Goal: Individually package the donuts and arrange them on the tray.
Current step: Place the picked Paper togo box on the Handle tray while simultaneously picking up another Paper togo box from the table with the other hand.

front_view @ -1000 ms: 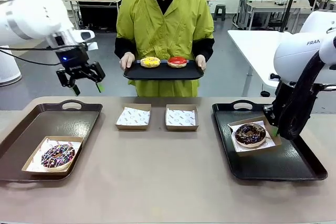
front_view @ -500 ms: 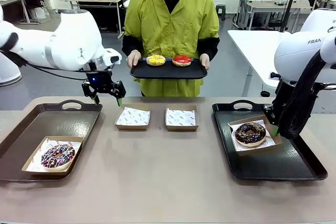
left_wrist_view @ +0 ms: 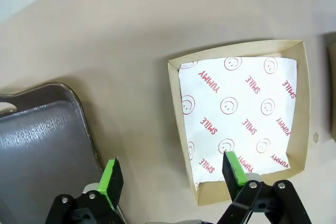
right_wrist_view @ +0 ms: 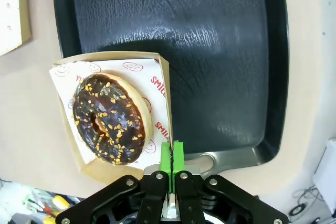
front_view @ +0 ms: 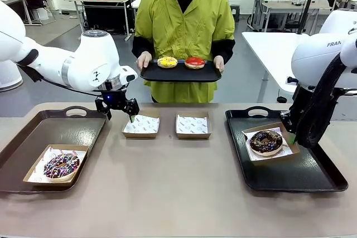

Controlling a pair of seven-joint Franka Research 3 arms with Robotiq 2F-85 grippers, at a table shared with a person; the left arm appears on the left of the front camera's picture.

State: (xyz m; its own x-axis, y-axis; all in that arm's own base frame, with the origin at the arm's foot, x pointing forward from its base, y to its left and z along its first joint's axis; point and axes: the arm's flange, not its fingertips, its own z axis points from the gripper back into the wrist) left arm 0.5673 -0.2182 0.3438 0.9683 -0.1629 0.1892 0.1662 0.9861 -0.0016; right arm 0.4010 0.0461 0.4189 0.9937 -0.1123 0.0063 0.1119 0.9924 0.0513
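Closest in, the chocolate sprinkle donut [front_view: 61,165] sits in a paper-lined cardboard box [front_view: 33,176] at the near end of the left tray [front_view: 56,129]. It's dark brown with pink, white and blue bits on top.

Over on the right tray [front_view: 301,174] the dark chocolate donut [front_view: 266,141] sits in its own box [front_view: 292,150]. It's glossy and speckled with little orange crumbs. The right claw [right_wrist_view: 172,156] is squeezed fully together, green pads touching, right at that box's corner. I honestly can't tell if it's pinching the cardboard or just sitting against it.

Further back on the tabletop [front_view: 178,204], two empty boxes sit side by side between the trays. The left claw [front_view: 118,108] hangs over the left empty box [front_view: 141,135] with its jaws spread wide and nothing in them. In the left wrist view, one finger [left_wrist_view: 112,176] is over the edge of the left tray and the other is over the box's printed paper.

At the far side a person holds a black tray [front_view: 178,74] in both hands. On it are the yellow donut [front_view: 167,62] and the shiny red donut [front_view: 194,62], next to each other.
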